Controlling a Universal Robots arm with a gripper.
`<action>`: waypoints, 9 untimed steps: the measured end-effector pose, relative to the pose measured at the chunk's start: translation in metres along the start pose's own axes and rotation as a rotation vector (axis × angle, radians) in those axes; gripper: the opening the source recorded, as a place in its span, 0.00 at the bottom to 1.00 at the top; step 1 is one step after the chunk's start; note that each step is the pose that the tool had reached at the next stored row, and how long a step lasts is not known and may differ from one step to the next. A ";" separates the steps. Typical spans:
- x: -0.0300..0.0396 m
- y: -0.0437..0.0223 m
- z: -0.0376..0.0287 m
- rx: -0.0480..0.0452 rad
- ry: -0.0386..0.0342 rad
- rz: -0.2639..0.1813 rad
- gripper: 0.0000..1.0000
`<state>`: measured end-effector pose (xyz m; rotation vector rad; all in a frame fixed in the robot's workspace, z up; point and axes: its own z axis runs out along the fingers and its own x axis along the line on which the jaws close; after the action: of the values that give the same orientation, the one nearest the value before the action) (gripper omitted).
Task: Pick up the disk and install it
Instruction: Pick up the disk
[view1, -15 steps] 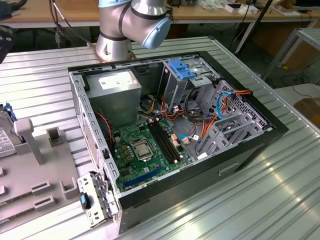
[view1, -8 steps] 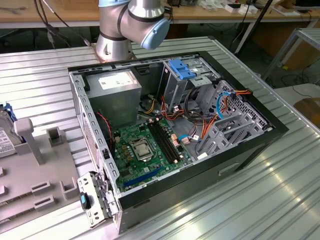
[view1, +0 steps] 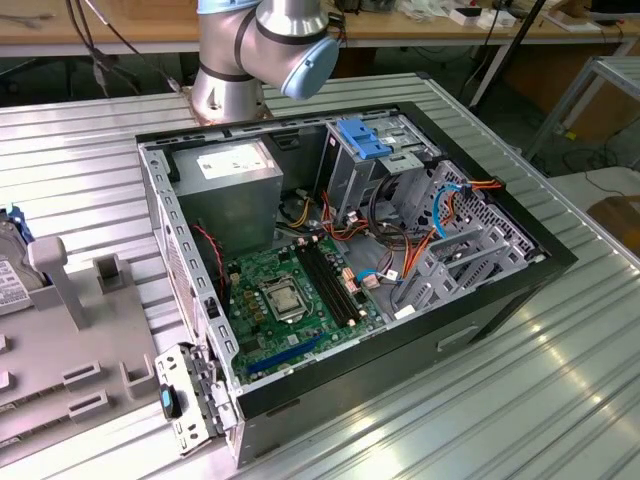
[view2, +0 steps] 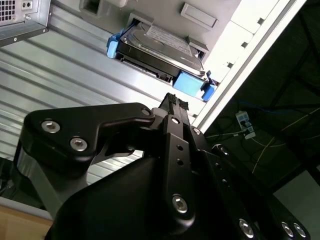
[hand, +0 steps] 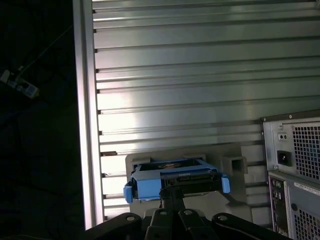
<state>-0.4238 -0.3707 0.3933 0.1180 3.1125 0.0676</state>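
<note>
On grey stand (view2: 150, 11): disk (view2: 159, 49), silvery labelled face (blue rails).

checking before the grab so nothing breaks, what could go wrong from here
1. The disk sits snug in a grey holder; if the gripper comes in off-centre, it could hit a blue rail or the holder wall.
2. The holder stands near the table edge; a knocked disk might go over.
3. In the case, loose orange and blue cables lie beside the cage; they may snag the disk going in.
</note>
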 end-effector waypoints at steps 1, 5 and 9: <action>0.0001 0.0000 0.0000 0.0000 0.0000 0.000 0.11; 0.0002 0.0000 0.0000 0.0000 0.0000 0.000 0.11; 0.0004 0.0000 0.0000 -0.0002 0.0005 -0.011 0.11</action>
<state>-0.4243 -0.3707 0.3933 0.1015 3.1133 0.0678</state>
